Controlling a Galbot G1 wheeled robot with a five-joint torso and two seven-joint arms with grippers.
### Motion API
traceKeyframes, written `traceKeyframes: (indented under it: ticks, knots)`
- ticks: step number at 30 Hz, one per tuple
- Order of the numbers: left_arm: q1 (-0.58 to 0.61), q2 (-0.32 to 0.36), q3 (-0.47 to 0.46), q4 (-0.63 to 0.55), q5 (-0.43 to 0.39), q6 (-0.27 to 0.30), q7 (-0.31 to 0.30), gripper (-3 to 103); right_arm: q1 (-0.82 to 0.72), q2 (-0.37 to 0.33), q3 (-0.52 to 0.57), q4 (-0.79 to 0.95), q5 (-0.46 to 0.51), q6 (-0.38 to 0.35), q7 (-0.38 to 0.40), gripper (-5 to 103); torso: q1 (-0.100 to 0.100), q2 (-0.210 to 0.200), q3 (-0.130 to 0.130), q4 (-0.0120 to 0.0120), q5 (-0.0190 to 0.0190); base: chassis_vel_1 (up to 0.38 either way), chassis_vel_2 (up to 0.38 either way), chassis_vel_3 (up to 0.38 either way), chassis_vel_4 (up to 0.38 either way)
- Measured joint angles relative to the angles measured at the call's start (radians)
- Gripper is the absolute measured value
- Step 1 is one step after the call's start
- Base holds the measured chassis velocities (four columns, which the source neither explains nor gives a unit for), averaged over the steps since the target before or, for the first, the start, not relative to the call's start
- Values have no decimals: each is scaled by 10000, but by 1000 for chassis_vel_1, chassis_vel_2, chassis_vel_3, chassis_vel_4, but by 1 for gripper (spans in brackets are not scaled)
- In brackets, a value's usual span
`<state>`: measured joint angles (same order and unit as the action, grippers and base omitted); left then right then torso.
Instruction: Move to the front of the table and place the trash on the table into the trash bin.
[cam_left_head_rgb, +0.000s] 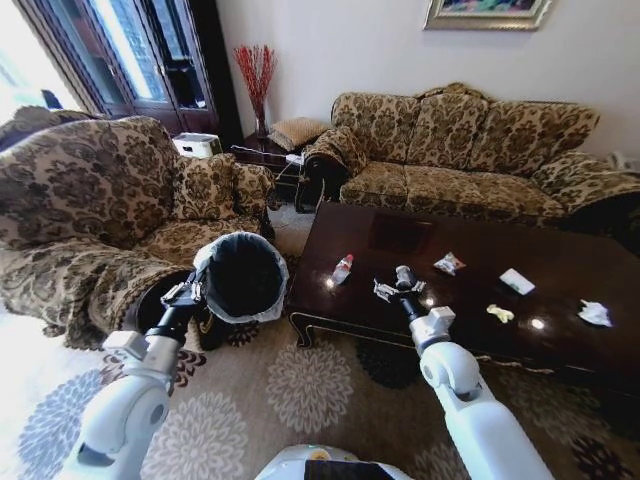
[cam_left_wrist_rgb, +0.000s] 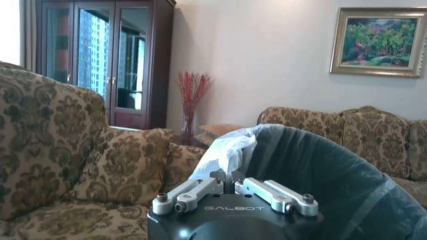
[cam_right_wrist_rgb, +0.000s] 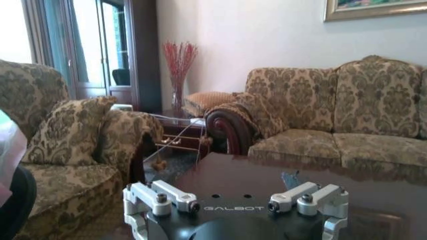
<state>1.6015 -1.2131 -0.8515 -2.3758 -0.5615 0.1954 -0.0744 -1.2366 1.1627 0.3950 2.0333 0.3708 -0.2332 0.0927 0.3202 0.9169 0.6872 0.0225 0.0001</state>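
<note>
Head view: dark table ahead and to the right, sofa beyond its far edge, armchair on the left. Trash bin tilted just off the table's near-left corner, black inside, grey-white liner folded over the rim. Left gripper at the bin's left rim, clamped on the liner edge. Right gripper over the table's near-left part, beside a crushed silvery can; cannot tell here whether touching the can. Elsewhere on the tabletop: red-capped bottle lying near the left end, shiny wrapper past the gripper, white flat packet further right, yellowish scrap near the front edge, crumpled tissue at the far right.

Left wrist view: fingers drawn together on a fold of the white liner at the bin's rim, dark bin wall curving off to the right, armchair cushions behind, cabinet and red twigs in a vase against the far wall.

Right wrist view: fingers set wide apart low over the glossy tabletop, a small bluish crumpled edge showing just past the right finger, sofa beyond.
</note>
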Motion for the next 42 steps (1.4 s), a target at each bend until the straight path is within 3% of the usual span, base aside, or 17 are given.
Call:
traceKeyframes:
  ticks: [7,14,17,19,20,22,23,27,36,42]
  knots:
    - [21,-86,-5,-39,31,0,-1,3,309,-503,-202,-204,-88,50,-228,100,11,-3,4,1,0,-163,163,153,-160]
    - [83,-169,-58,-76,44,0,-7,3,741,-620,-1278,-437,203,160,-314,100,-9,1,-4,-1,-2,-24,15,18,-12]
    - [108,-187,-97,-83,44,0,-17,3,1340,-376,-1960,-812,428,149,180,100,-12,3,-5,3,-3,10,-12,-16,18]
    - [126,-186,-175,-85,34,0,-21,3,2132,102,-2906,-1584,788,138,1286,100,-7,3,-3,6,-2,0,0,0,0]
    - [126,-186,-175,-85,34,0,-21,3,2132,102,-2906,-1584,788,138,1286,100,-7,3,-3,6,-2,0,0,0,0]
    - [117,-163,-213,-78,24,0,-28,3,2537,422,-3476,-2011,1058,52,2394,100,2,1,1,6,-2,0,0,0,0]
    - [100,-134,-224,-32,16,0,-33,3,2752,696,-3935,-2222,1444,-114,3403,100,7,-1,3,6,-1,0,0,0,0]
    - [36,-85,-224,76,12,1,-28,3,2840,1014,-4348,-2439,2017,-317,4437,100,5,0,2,0,-4,0,0,0,0]
    - [-20,-111,-209,123,20,10,0,3,2809,1278,-4409,-2874,2182,-418,4634,100,0,0,0,0,-3,0,0,0,0]
    - [-2,-121,-227,123,19,10,12,3,3096,1484,-4427,-3646,2251,-390,4307,100,0,0,0,-1,-2,0,0,0,0]
